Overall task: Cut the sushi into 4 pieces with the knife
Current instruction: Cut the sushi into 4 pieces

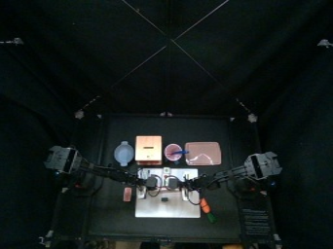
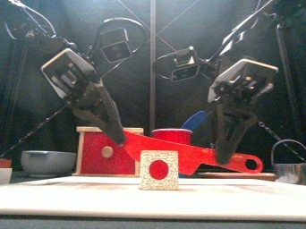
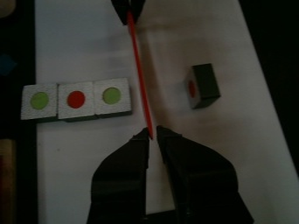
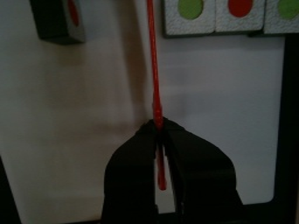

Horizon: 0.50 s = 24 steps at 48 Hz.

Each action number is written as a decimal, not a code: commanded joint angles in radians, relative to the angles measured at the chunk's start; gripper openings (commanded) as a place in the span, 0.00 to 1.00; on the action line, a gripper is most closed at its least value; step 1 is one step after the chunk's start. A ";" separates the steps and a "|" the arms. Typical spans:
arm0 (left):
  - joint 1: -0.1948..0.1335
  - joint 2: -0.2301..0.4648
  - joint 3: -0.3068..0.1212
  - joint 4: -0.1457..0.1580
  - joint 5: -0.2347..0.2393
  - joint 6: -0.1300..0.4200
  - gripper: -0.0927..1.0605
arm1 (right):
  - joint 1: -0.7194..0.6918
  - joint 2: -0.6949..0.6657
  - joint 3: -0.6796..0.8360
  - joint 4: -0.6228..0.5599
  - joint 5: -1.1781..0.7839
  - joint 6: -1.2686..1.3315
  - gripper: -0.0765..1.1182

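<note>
Left gripper (image 2: 120, 140) grips the red knife (image 2: 180, 154) by its blade tip, right gripper (image 2: 226, 156) by its handle. On the white cutting board (image 3: 82, 44), the knife hangs between the three-block sushi roll (image 3: 76, 99) and one cut piece (image 3: 205, 85). Shift over a seam, then press level

From where I stand, no word, number or brand can be read anywhere. The only marks are plain round spots: green, red, green on the row of three sushi pieces (image 3: 76, 99), and what looks like a red one on the lone piece (image 3: 205, 83).
</note>
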 commanded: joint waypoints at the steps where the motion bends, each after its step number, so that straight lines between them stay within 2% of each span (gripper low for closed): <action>1: -0.014 -0.055 -0.005 -0.020 -0.009 -0.002 0.64 | 0.002 -0.067 0.006 0.003 0.005 0.003 0.20; 12: -0.014 -0.141 0.041 -0.060 -0.021 -0.002 0.67 | 0.008 -0.189 0.066 0.028 0.061 0.003 0.21; 17: -0.012 -0.189 0.069 -0.075 -0.060 -0.002 0.67 | 0.018 -0.261 0.097 0.041 0.115 0.003 0.21; 24: -0.014 -0.262 0.109 -0.077 -0.135 -0.002 0.67 | 0.029 -0.367 0.147 0.087 0.199 0.003 0.22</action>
